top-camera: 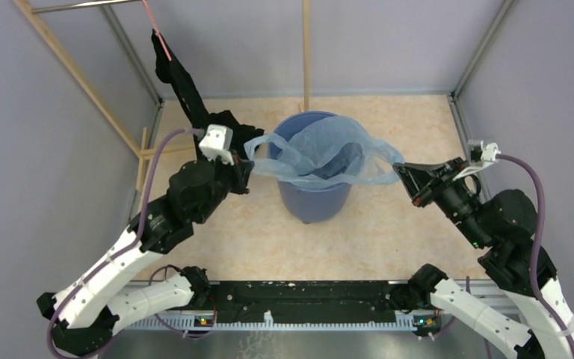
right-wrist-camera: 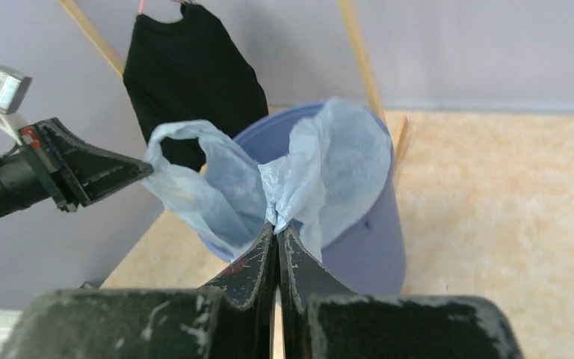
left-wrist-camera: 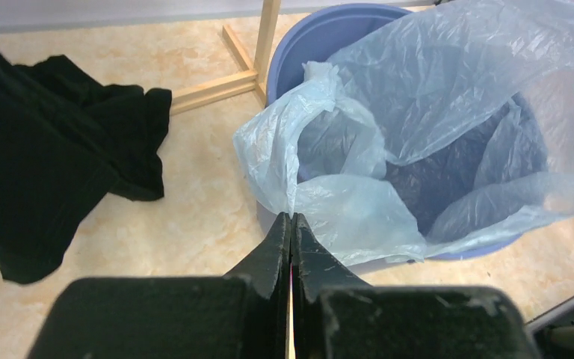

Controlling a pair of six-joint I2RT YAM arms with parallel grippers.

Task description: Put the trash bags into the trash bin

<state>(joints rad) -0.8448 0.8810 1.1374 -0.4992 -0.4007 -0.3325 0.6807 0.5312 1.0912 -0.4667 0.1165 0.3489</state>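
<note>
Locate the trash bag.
Top view, centre: the trash bag drapes over the trash bin, stretched between the left pincer and right pincer, both shut on it.

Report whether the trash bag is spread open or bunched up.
Spread open: the trash bag is stretched over the mouth of the trash bin, with the left gripper and right gripper each shut on an opposite edge.

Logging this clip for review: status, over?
Left gripper shut on trash bag, right gripper shut on its opposite side. Bag stretched across trash bin mouth, sagging partly inside. Black garment beside bin, not obstructing.
</note>
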